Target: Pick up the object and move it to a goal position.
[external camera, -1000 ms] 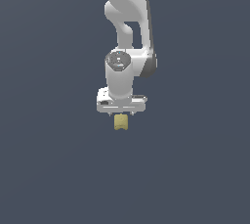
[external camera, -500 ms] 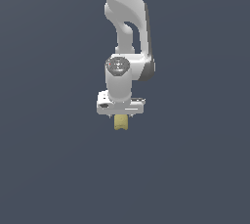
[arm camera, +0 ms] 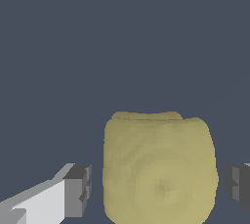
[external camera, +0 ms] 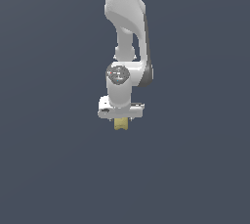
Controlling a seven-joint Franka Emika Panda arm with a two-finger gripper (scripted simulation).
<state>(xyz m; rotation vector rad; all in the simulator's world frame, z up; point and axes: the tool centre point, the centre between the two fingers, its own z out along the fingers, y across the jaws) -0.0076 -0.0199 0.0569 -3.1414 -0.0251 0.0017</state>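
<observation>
Between our fingers (arm camera: 78,191) sits the object (external camera: 121,123), a pale yellow lump just under the white end effector (external camera: 120,118). Gaps show on both sides, so we judge the jaws apart, not yet clamped. Grasping, lifting and carrying to the goal all remain.

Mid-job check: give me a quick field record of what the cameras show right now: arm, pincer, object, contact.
arm: white Franka arm, reaching straight down in the exterior view
pincer: white pincer, its dark grey fingers on either side of the object
object: small pale yellow-tan blocky lump, sticking out just below the pincer
contact: wrist view shows gaps between fingers and lump; no grip
surroundings: plain dark grey-blue background, nothing else visible
</observation>
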